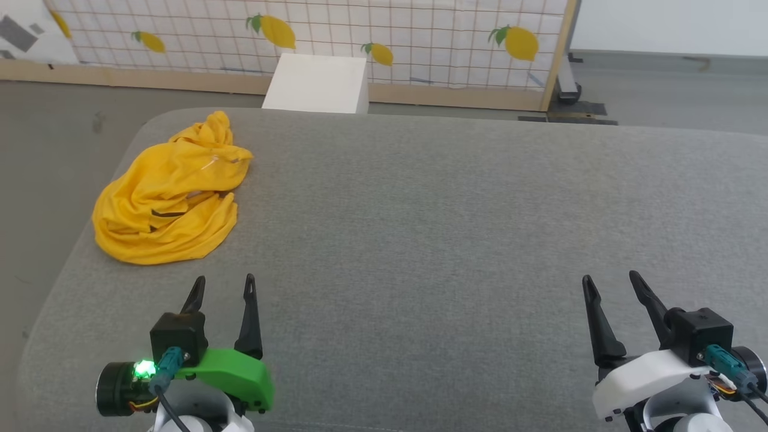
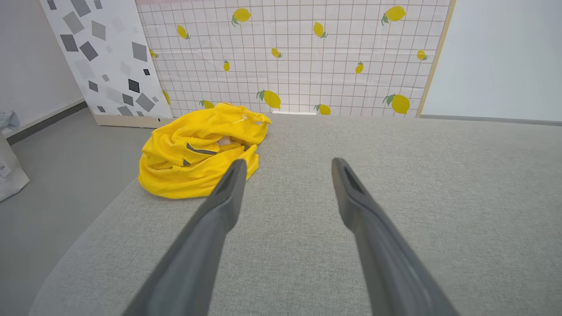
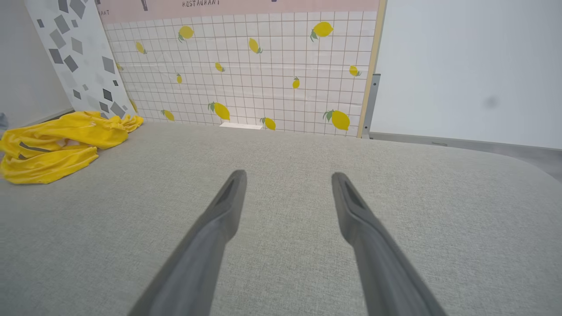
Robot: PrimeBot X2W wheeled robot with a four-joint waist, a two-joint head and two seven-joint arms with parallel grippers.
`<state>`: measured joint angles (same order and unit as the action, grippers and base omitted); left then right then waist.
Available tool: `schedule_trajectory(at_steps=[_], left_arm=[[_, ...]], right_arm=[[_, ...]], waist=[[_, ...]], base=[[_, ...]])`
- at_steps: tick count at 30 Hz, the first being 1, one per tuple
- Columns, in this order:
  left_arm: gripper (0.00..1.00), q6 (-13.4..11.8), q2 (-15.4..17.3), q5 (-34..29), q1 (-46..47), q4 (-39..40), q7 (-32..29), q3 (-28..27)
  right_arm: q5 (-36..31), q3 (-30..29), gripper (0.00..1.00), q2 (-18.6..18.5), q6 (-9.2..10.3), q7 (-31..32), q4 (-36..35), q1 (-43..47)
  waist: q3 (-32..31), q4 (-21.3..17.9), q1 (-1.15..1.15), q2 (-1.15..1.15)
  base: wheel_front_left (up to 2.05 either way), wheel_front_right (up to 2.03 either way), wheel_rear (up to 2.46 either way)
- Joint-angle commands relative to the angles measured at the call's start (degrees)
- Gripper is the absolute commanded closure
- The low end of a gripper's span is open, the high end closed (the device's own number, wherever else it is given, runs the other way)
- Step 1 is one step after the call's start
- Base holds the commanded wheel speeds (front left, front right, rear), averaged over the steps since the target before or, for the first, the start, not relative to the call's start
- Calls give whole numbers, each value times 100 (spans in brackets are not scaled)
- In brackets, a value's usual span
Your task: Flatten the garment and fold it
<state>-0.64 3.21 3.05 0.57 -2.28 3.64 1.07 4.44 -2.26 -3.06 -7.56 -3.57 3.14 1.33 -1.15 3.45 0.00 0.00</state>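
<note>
The garment [image 1: 171,192], a bright yellow T-shirt, lies crumpled in a heap near the far left corner of the grey cushioned surface [image 1: 456,228]. Bits of dark print show among its folds, and the heap also appears in the left wrist view [image 2: 197,153] and at the left edge of the right wrist view [image 3: 57,145]. My left gripper [image 1: 224,281] hovers open just in front of the heap, nothing between its fingers. My right gripper [image 1: 611,278] stands open and empty at the lower right, far from the shirt.
Behind the surface stands a lemon-print grid panel [image 1: 372,30] with a white box [image 1: 318,83] against it. Grey floor [image 1: 54,132] drops away past the surface's rounded left edge. A pale bag [image 2: 9,166] sits on the floor at the left.
</note>
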Motion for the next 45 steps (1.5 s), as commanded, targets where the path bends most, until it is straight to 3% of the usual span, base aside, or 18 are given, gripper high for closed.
schedule_trajectory(at_steps=[1, 24, 45], left_arm=[[0, -47, 33, 67, -118, -19, 57, -2], [0, -158, 119, 251, -241, -87, 329, -14], [0, -259, 166, 420, -354, -203, 576, 35]], right_arm=[[69, -23, 0, 5, 2, -59, 37, 95], [367, -114, 0, 8, 3, -332, 307, 209], [541, -216, 0, 11, 5, -581, 569, 299]], waist=[[-6, 123, 0, 0], [-54, 1018, 0, 0], [-103, 1513, 0, 0]], base=[[0, 0, 0], [0, 0, 0], [0, 0, 0]])
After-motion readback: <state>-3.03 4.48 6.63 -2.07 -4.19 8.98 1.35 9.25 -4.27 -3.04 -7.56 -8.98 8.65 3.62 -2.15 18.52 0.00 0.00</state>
